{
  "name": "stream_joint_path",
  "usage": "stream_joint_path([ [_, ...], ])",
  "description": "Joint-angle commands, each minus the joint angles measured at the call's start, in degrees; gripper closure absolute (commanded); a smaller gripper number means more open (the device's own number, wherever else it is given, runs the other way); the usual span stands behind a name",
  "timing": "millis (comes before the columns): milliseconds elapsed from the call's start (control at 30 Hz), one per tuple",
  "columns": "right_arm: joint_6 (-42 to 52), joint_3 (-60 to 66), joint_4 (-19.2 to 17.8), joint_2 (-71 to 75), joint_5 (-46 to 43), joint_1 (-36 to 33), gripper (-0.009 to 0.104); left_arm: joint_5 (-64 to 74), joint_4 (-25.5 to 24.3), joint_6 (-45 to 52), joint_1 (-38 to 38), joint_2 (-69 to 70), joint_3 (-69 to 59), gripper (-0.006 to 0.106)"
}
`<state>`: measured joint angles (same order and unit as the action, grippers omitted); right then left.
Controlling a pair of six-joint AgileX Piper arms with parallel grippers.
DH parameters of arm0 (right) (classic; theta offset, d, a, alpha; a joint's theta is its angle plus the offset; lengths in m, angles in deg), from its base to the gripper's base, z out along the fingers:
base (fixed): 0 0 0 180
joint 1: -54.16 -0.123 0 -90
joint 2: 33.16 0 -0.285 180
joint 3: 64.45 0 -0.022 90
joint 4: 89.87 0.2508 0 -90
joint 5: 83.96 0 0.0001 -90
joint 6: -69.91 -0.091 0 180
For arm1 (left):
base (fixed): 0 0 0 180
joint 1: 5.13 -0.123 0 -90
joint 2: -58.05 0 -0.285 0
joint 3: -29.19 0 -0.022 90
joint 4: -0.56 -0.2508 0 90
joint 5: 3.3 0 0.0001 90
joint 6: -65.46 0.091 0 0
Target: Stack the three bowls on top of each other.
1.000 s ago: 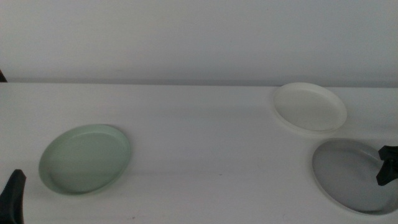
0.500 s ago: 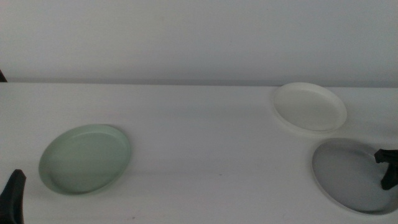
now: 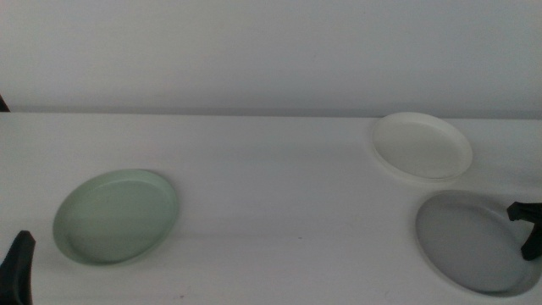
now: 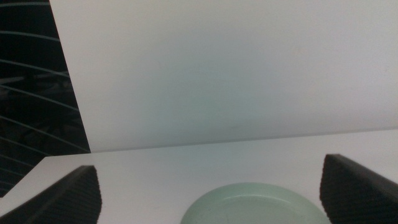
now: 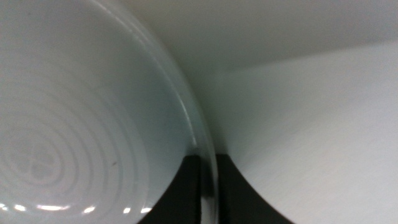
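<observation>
Right gripper (image 3: pixel 527 230) clamps the grey bowl's (image 3: pixel 470 241) rim.

No writing shows. The right wrist view alone shows jaws pinching that rim; the cream-white bowl (image 3: pixel 422 145) lies just behind, the mint green bowl (image 3: pixel 116 215) far left, near the wide-open, empty left gripper (image 4: pixel 211 193).

1 mint green bowl (image 3: pixel 116 216), 1 grey bowl (image 3: pixel 470 240), 1 cream-white bowl (image 3: pixel 422 145)

mint green bowl (image 3: pixel 116 216), grey bowl (image 3: pixel 470 241) with faint concentric rings inside, cream-white bowl (image 3: pixel 422 146). surface (image 3: pixel 271 169) plain white. both grippers dark: left gripper (image 4: pixel 211 193), right gripper (image 5: pixel 208 190).
</observation>
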<state>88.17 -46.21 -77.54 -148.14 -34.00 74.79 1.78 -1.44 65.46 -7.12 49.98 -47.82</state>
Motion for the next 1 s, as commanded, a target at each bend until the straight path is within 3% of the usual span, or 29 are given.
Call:
stream_joint_path([
  [0,2.3,1.5,1.4,1.4,1.9,0.0,0.097,-0.5,0.3,0.0,0.5,2.3,-2.4,0.007],
  [233,4.8,4.5,5.2,8.8,-0.1,0.0,0.097,-0.5,0.3,0.0,0.5,2.3,-2.4,0.007],
  [500,7.2,4.4,11.9,12.4,1.8,-1.3,0.097,-0.5,0.3,0.0,0.5,2.3,-2.4,0.007],
  [733,7.1,3.1,12.7,12.2,0.8,-11.3,0.097,-0.5,0.3,0.0,0.5,2.3,-2.4,0.007],
  [967,1.7,-6.0,13.7,6.0,-0.5,-22.7,0.097,-0.5,0.3,0.0,0.5,2.3,-2.4,0.007],
])
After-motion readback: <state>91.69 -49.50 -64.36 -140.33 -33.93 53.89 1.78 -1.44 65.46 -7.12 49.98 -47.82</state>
